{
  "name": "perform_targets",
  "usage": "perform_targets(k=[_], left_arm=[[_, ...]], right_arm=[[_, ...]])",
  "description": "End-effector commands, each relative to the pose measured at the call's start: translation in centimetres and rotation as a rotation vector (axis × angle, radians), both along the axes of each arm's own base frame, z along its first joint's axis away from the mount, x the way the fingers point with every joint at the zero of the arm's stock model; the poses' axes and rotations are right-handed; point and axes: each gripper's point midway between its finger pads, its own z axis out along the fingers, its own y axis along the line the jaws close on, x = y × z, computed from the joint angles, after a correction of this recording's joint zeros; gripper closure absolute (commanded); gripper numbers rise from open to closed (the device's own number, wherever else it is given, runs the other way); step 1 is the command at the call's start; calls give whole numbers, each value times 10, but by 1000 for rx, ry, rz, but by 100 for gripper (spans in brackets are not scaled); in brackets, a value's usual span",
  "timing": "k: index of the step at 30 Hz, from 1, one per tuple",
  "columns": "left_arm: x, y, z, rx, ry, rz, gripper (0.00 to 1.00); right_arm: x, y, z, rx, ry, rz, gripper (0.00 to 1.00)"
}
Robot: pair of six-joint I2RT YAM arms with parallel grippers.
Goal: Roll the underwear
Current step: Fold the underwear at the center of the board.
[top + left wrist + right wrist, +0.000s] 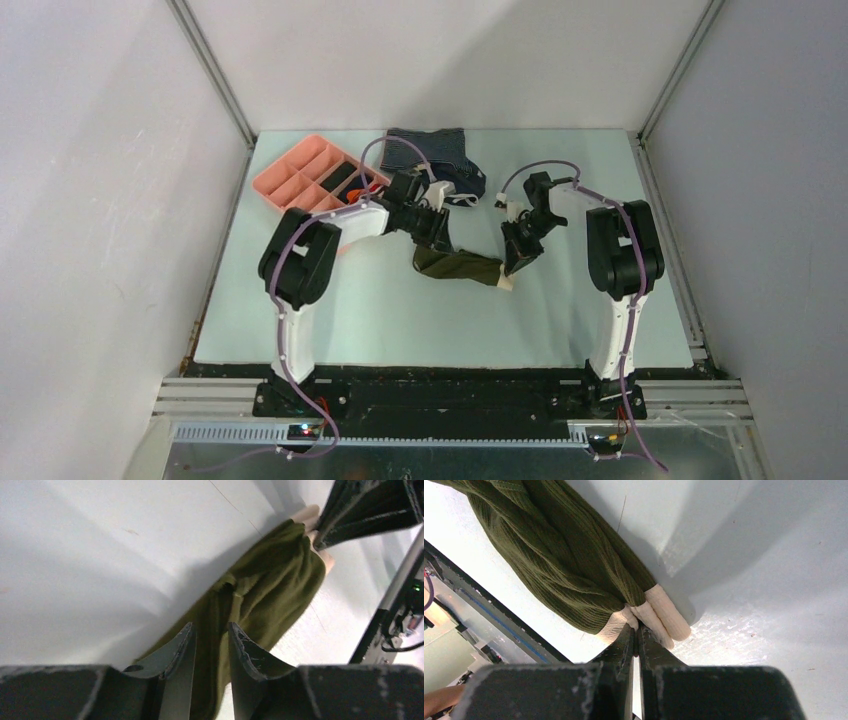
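Left end effector (210, 628) and right end effector (636, 629), tilted downward, only the right tight on an underwear (559, 565) end

underwear (559, 555) | cut off top-left (right wrist) | tray (283, 178) contents perhaps unreadable

- You're working in a robot test cell, a lab rather than a home: plain white wall panels (100, 200) close in the pale desk (400, 320) on three sides.
- Bare aluminium frame rails (212, 72) run up the corners.
- The left arm (300, 262) and right arm (622, 250) are bolted to a black base plate (450, 398) at your near edge, with purple cables (281, 335) strung loosely along them.
- The only household things look like props: the underwear (460, 266), some dark blue clothing and a pink tray (290, 163).
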Motion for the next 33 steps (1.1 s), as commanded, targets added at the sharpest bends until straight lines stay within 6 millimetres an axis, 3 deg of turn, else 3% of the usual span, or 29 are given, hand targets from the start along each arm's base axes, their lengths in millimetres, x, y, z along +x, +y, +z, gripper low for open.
perform_targets(k=[1,5,7,12,15,20,21,26,30,33], left_arm=[[30,12,-1,73,-82,28,64],[35,15,2,85,-92,31,63],[34,13,14,60,-98,39,63],[21,-10,81,-152,-154,10,66],[-3,-30,87,-231,-90,-72,68],[-29,-57,56,-299,105,-89,72],[-30,-63,56,-324,106,-99,73],[-30,-72,15,-256,171,-71,74],[-25,-68,-13,-153,163,-54,73],[-22,-65,-25,-111,158,-39,73]], right_arm=[[-2,1,-5,-42,-10,23,94],[-2,1,-6,-45,-10,23,93],[-2,1,-6,-46,-7,20,92],[-2,1,-6,-48,-3,11,91],[-2,1,-6,-47,-3,10,90],[-3,1,-7,-55,1,9,88],[-3,1,-7,-55,3,9,88],[-4,1,-7,-57,3,13,85],[-4,-1,3,-61,-4,30,75],[5,-6,29,-68,-90,89,56]])
